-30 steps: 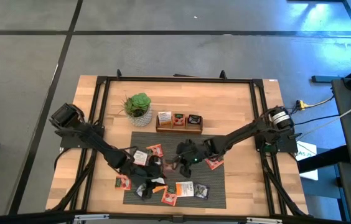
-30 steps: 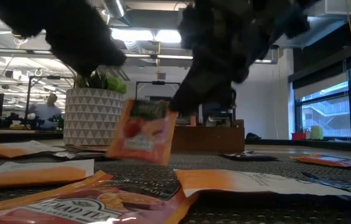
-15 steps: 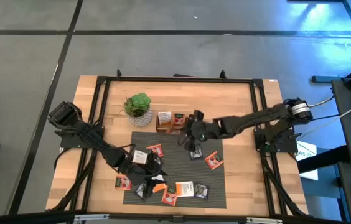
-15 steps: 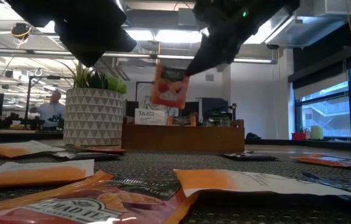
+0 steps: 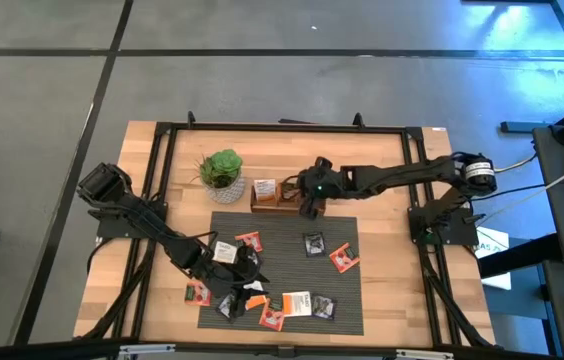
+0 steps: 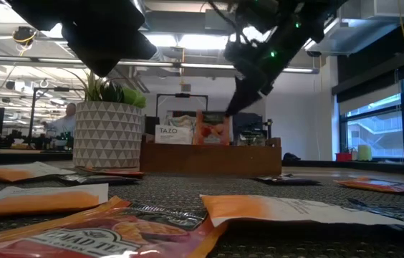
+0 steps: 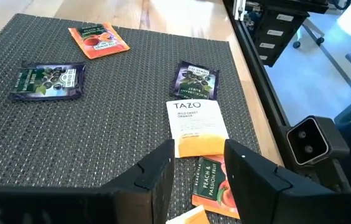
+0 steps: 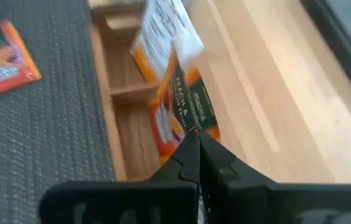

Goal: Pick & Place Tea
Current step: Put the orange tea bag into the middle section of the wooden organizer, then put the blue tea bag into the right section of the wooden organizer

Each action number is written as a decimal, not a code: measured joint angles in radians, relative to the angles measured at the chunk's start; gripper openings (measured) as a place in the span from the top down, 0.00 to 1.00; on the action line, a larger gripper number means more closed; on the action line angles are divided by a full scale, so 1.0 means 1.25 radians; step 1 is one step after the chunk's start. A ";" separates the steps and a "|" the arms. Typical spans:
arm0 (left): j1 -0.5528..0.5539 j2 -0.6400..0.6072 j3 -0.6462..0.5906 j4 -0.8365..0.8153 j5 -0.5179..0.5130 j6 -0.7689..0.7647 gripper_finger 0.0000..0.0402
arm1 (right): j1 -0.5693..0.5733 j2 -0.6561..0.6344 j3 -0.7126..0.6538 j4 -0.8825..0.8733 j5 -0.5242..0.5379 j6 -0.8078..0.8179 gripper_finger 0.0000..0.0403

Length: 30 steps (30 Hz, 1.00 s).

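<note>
Right claw [image 8: 194, 138]: fingers pinched together on the upper edge of an orange-red foil tea sachet [image 8: 182, 112] printed "PEACH & PASSION", held upright over the middle compartment of the brown three-compartment wooden tray [image 5: 287, 207]. Tray stands on the light wooden table [image 5: 382, 160], just past the far edge of the dark grey woven mat [image 5: 282, 225]. A white-and-orange sachet [image 8: 163, 31] already stands in the neighbouring compartment; the low view shows "TAZO" on it.

Left claw [image 7: 199, 163]: fingers apart, gripping nothing, hovering over the mat's near-left area. Directly beyond its fingertips lies a white-and-orange square sachet [image 7: 195, 126] marked "TAZO", text beneath reading "SWEET ORANGE". A second orange-red sachet [image 7: 211, 182] reading "PEACH & PASSION" touches its near edge. Two dark purple-black sachets [image 7: 195, 81] lie flat farther out, lettering too small to read.

Remaining sachets are scattered toward the mat's near edge. Bare table lies to the right of the mat. A green plant in a white patterned pot [image 5: 222, 170] stands left of the tray.
</note>
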 joint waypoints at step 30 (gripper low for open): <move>0.003 0.000 0.001 0.002 -0.013 -0.002 0.66 | 0.008 0.019 -0.003 0.041 0.047 0.040 0.81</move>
